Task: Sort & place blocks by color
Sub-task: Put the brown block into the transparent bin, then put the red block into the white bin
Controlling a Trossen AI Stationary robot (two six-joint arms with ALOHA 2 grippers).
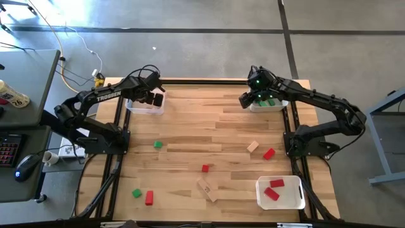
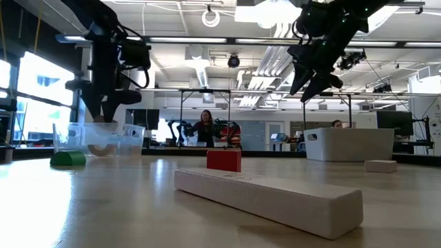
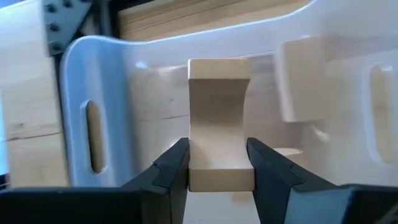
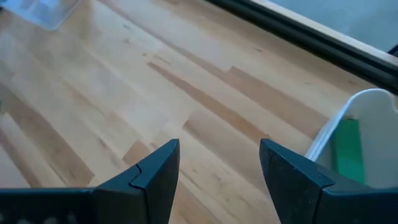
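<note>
1. Blocks lie scattered over the table: green, red and tan ones loose on the wood, others already in bins.
2. My left gripper is clamped on a tan block with a scooped side, hanging just above the clear bin at the table's far left corner.
3. To do this drop well, I judge I should keep the block centred over the bin's floor, away from its walls, and part the fingers evenly so it falls flat beside the tan piece already inside.
4. That clear bin has upright walls with handle slots; I should rise straight up before swinging away, so the fingers do not catch the rim.
5. My right gripper hovers with fingers apart and nothing between them, far across the table from the clear bin, beside the white bin holding a green block.
6. Between the two arms, bare wood gives free room; loose blocks sit nearer the front, well apart from the clear bin.
</note>
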